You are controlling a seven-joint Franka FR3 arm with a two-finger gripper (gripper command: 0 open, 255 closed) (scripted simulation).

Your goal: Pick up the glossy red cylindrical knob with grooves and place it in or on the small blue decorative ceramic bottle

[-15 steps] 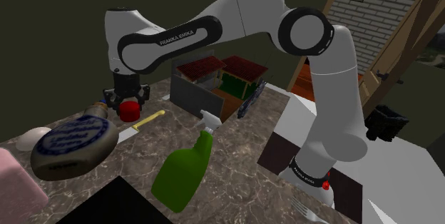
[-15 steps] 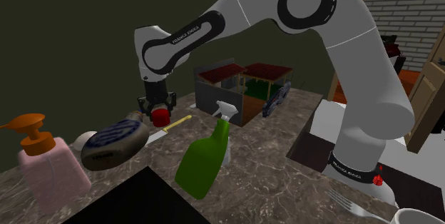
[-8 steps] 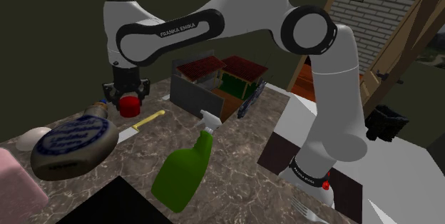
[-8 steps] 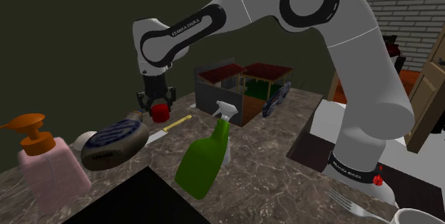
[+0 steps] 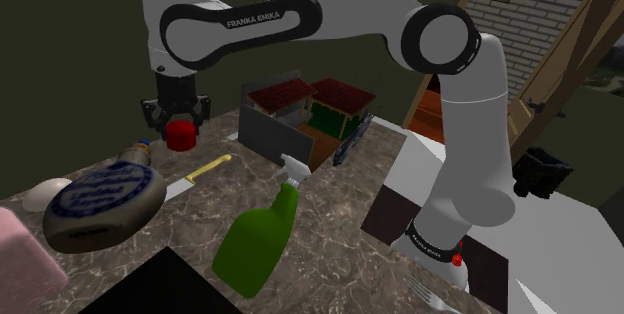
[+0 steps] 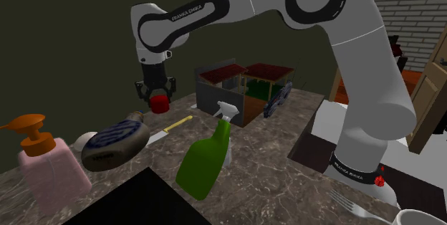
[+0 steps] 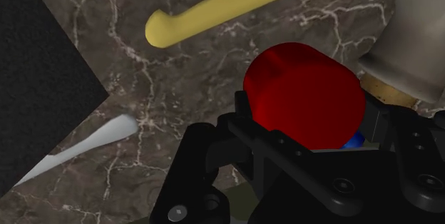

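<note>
1. Red knob – glossy, cylindrical – is held clear of the marble counter by the black gripper, which points straight down.
2. Pincer state: clenched on the knob. In the wrist view the knob is seen pinched between the two fingers of the gripper, its round end face turned toward the camera.
3. The bottle is recorded lying on its side on the counter (grey-brown body, blue oval pattern on its flank), with its neck toward the gripper.
4. In the shoulder view the knob is placed just above and to the right of the bottle's neck end, not touching it. The same relation is noted in the second exterior view: knob, gripper, bottle.
5. In the wrist view the bottle's pale body is seen just beside the knob; a small blue patch shows past the knob's edge – what it belongs to cannot be told.
6. A yellow-handled knife lies flat on the counter near the knob.
7. A green spray bottle leans near the counter's middle; a pink soap dispenser with an orange pump stands at the second exterior view's left.
</note>
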